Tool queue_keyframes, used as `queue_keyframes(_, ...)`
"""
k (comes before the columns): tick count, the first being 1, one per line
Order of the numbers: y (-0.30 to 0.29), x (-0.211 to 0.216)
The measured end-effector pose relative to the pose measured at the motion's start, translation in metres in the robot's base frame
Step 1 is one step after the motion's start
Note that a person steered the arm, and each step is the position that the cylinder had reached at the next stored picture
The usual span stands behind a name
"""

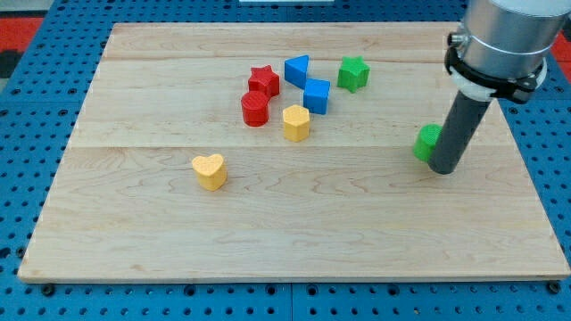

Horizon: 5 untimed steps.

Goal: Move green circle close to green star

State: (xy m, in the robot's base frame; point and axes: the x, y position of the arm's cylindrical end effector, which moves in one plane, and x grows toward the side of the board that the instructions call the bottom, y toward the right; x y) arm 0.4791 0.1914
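Wooden board (294, 232) on a blue pegboard surface (27, 134).

Left to right:
- Yellow heart (210, 171) sits alone toward the view's left, well apart from the rest.
- Red cylinder (255, 109) is next, with the red star (264, 80) just above it, the two touching or nearly so.
- Yellow block (296, 123), roughly hexagon-shaped, sits just right of the red cylinder.
- Blue triangle (297, 69) is above, and the blue cube (316, 95) lies just below and right of it, close to the yellow block.
- Green star (353, 73) stands just right of the blue pieces, near the view's top.
- Green circle (427, 142) is well apart from the green star, lower and toward the view's right, partly hidden by the rod.

The tip (443, 168) is down on the board, against the green circle's right side. The tool is a plain rod with nothing to open or close, and it isn't clamped on anything.
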Motion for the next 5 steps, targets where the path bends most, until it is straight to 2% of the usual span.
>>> queue_keyframes(5,0.01,-0.059)
